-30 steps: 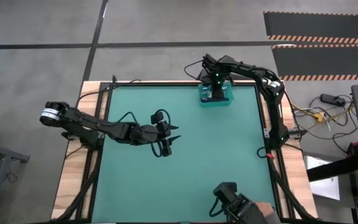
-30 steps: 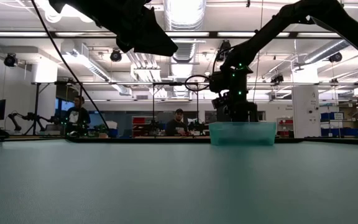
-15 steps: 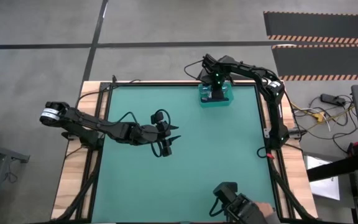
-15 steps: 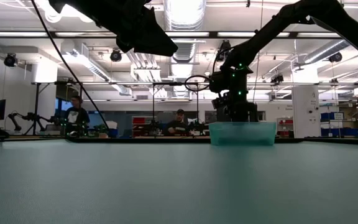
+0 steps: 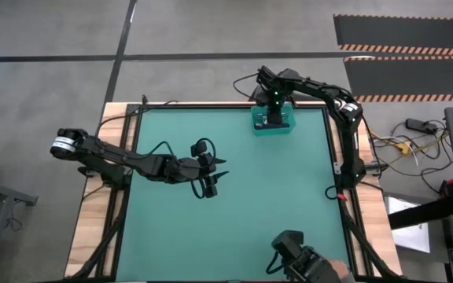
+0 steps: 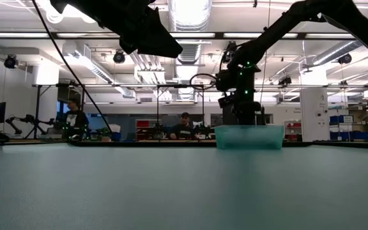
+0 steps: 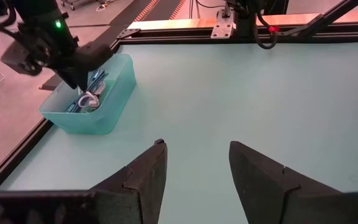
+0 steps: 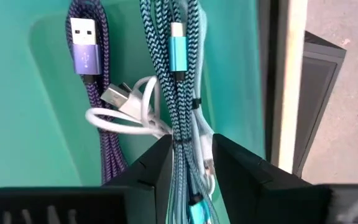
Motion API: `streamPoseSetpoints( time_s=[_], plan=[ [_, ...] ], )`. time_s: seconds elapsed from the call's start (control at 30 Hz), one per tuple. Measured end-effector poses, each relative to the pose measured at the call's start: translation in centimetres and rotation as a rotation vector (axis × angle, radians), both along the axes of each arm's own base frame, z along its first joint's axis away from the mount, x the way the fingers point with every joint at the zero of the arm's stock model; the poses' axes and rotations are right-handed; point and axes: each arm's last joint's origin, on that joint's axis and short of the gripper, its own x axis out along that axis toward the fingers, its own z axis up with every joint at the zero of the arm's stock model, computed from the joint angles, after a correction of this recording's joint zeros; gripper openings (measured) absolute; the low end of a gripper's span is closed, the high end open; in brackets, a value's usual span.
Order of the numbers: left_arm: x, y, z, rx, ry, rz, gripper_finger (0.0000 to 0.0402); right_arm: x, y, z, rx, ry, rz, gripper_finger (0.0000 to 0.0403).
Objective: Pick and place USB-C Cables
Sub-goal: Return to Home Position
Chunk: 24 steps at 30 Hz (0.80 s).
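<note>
A teal bin (image 5: 255,126) stands at the table's far edge. In it lie a purple braided cable (image 8: 98,112), a blue-teal braided cable (image 8: 178,93) and white cables (image 8: 132,102), tangled side by side. My right gripper (image 8: 191,155) points down into the bin (image 6: 248,137), its fingers parted, and the blue-teal cable and a white strand run between them. My left gripper (image 5: 215,176) hovers open over the table's middle left, nothing between its fingers (image 7: 194,162), looking toward the bin (image 7: 107,112). My right gripper comes from above with its fingers (image 8: 157,163) on either side of the blue-teal cable's bundle (image 8: 182,146), which lies in the bin. I cannot tell whether the fingers touch it.
The green mat (image 5: 274,204) stretches between the two arms. A dark device with a person's hand (image 5: 301,266) shows at the near edge. The table's black frame rail (image 7: 185,31) runs behind the bin. People sit far back in the room (image 6: 183,124).
</note>
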Motion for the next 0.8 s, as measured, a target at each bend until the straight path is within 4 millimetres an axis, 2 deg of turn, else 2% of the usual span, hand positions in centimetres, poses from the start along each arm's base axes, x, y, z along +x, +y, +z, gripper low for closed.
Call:
streamPoseSetpoints(
  time_s=[0.2,0.43,0.6,0.8],
  plan=[
    [0.0,0.0,0.0,0.001,0.0,0.001,0.0158,-0.5,0.8,2.5,0.004,-0.055,-0.052,0.0095],
    [0.0,0.0,0.1,0.009,-0.001,-0.001,0.0158,-0.3,2.7,5.6,0.128,-0.256,-0.049,0.0077],
    [-0.2,0.1,0.4,0.022,-0.007,-0.007,0.0158,0.8,5.5,6.8,0.139,-0.315,0.02,0.0067],
    [-0.7,0.1,1.1,0.037,-0.024,-0.015,0.0158,2.5,9.7,7.6,0.113,-0.372,0.119,0.0063]
  ],
)
